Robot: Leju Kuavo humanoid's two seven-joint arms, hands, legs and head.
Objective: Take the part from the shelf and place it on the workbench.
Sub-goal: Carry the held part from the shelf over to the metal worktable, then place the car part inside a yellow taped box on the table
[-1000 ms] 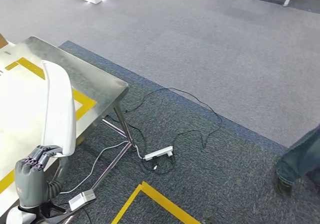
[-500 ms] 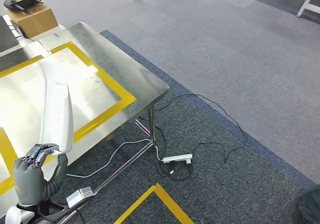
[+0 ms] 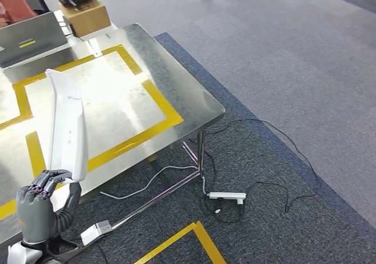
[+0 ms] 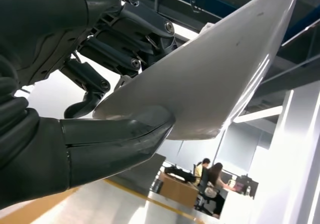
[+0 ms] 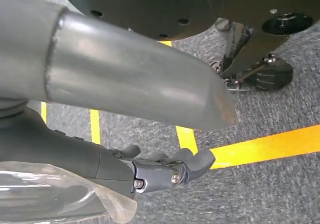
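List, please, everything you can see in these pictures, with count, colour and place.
part: one, white, held upright over the workbench's near edge
workbench: one, steel with yellow tape, left
laptop: one, grey, far end of workbench
cardboard box: one, brown, far corner, black controller on top
power strip: one, white, on carpet
people: two, seated at a distant desk
left hand: grey, grips the part
right hand: grey, hangs over carpet

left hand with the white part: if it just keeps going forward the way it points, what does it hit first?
Likely the steel workbench. The left hand holds the white part upright at the bench's near edge, so the tabletop's yellow tape frame lies ahead. Whether it would clear the edge can't be judged: depth is unclear.
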